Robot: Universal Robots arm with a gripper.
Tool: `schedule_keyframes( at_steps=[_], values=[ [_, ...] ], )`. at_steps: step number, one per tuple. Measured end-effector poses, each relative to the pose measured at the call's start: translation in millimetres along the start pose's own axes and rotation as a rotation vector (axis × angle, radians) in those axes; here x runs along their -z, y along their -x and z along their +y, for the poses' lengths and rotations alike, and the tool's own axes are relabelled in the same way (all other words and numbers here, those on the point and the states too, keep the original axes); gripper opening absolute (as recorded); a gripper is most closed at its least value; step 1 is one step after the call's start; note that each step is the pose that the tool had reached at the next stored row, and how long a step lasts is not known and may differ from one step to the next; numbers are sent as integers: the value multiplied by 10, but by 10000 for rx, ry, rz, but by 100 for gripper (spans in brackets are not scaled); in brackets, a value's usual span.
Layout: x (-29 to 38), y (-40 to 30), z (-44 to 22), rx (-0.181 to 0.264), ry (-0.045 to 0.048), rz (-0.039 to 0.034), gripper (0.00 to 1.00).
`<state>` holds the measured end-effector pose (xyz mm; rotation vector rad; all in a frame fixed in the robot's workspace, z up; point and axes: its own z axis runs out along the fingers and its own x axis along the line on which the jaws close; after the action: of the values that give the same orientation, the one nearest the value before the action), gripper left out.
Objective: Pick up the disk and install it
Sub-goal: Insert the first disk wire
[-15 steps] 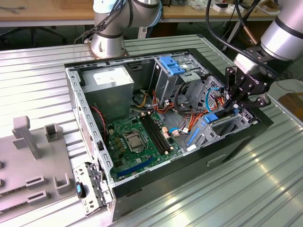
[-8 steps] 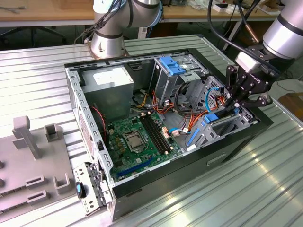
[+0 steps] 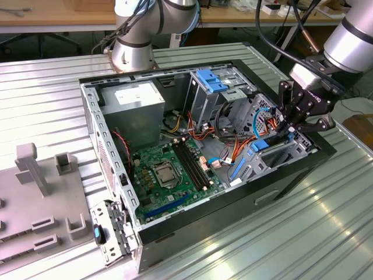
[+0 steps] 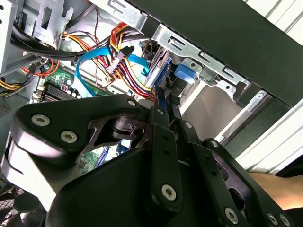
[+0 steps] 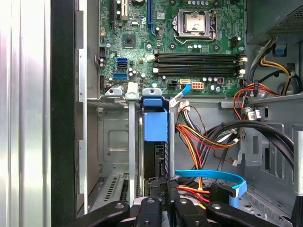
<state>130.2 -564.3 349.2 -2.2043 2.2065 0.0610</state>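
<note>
The disk [image 3: 259, 146] stands on edge in the metal drive cage at the open computer case's front corner, on the exterior view's right. Its bright blue carrier [image 5: 155, 122] sits between the cage rails. Its grey metal body [image 4: 158, 68] shows beyond the fingertips in the second wrist view. My gripper [image 3: 289, 129] hangs just above the cage. Its black fingers [image 4: 166, 137] are drawn close together on a dark part at the disk's near end. In the first wrist view my gripper [image 5: 163, 188] sits at the disk's near end.
Red, yellow and orange cables [image 5: 203, 139] and a flat blue cable [image 5: 213, 177] crowd the cage's side. The motherboard [image 3: 169, 169] lies mid-case, a grey power supply [image 3: 137, 99] behind it, and a lighter-blue slatted bracket [image 3: 211, 80] beyond. A grey fixture [image 3: 41, 192] stands at the exterior view's left.
</note>
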Motion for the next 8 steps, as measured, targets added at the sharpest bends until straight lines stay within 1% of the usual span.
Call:
schedule_keyframes(
  at_steps=[4, 5, 8],
  values=[
    [0, 1, -3, -4, 0, -1, 17],
    [-1, 12, -4, -31, -1, -1, 17],
    [-3, 15, -5, -192, -8, -2, 17]
  ],
)
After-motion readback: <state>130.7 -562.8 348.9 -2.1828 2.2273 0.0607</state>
